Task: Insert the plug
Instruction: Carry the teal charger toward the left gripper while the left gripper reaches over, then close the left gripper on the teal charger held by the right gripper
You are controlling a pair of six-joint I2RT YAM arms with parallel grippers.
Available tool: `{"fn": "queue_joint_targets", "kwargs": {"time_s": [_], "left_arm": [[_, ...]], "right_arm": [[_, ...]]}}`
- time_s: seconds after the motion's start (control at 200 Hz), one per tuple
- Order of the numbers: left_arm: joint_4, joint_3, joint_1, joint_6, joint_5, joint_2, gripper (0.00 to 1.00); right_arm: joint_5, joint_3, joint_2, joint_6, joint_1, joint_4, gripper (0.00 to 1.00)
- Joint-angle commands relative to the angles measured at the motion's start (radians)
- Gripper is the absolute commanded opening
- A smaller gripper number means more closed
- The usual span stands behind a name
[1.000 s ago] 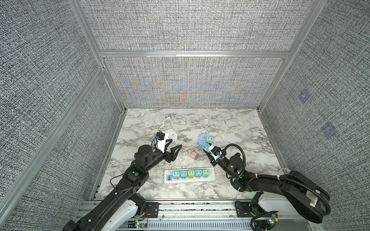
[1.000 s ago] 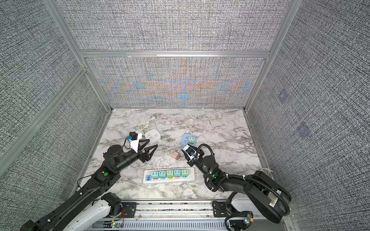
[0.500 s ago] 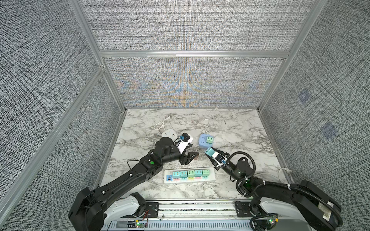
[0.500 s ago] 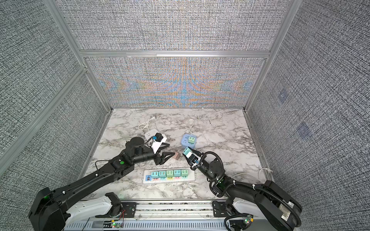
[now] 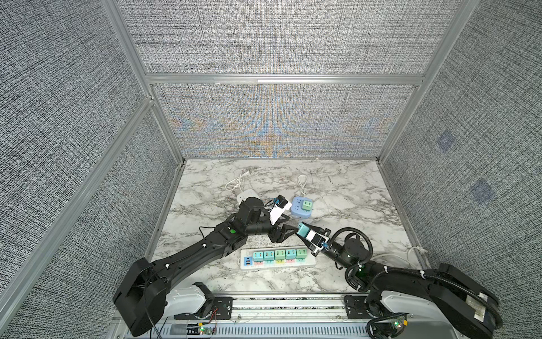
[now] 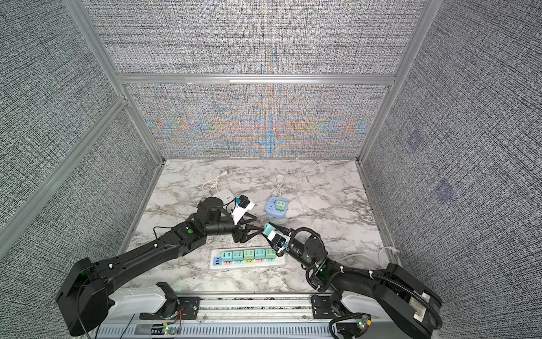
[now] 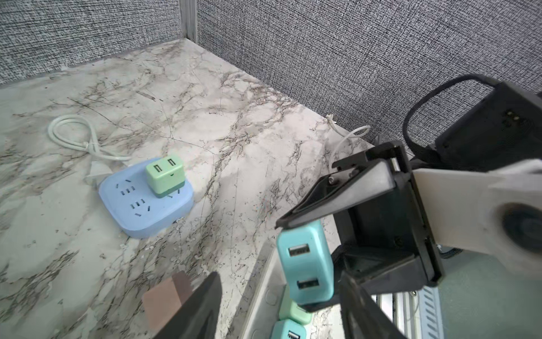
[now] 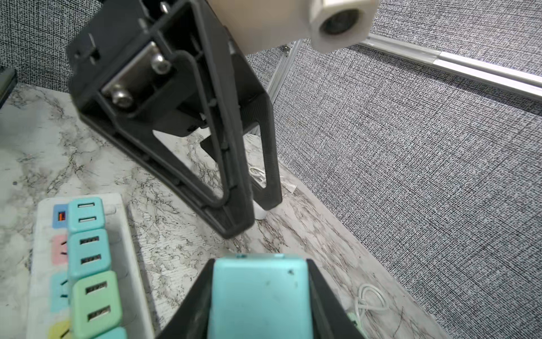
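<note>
Two hazards stood out: the right fingers [image 8: 328, 302] pinched the teal plug [image 8: 258, 299] aloft, just off the tips of the spread left fingers [image 8: 234, 190]. A clash there could twist it, so its prongs would miss the power strip [image 5: 311, 260] below.

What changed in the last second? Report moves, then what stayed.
The left gripper swung from beside the white socket toward centre, open jaws close to the teal plug. The right gripper drew it slightly nearer the power strip, grip unchanged. Strip and blue socket cube stayed.
</note>
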State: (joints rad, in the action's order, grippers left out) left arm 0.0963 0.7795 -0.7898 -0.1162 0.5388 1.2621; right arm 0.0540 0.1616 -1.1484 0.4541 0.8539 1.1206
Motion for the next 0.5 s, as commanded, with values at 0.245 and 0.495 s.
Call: {"fn": "queue_joint_targets", "kwargs": {"time_s": [0.245, 0.495], "left_arm": [[-0.039, 0.061, -0.022, -0.013, 0.06, 0.109, 0.55], [-0.043, 0.086, -0.032, -0.008, 0.089, 0.15, 0.46]], "right_arm": [[-0.046, 0.002, -0.043, 0.029, 0.02, 0.107, 0.0], [-0.053, 0.008, -0.052, 0.031, 0.027, 0.108, 0.0]]}}
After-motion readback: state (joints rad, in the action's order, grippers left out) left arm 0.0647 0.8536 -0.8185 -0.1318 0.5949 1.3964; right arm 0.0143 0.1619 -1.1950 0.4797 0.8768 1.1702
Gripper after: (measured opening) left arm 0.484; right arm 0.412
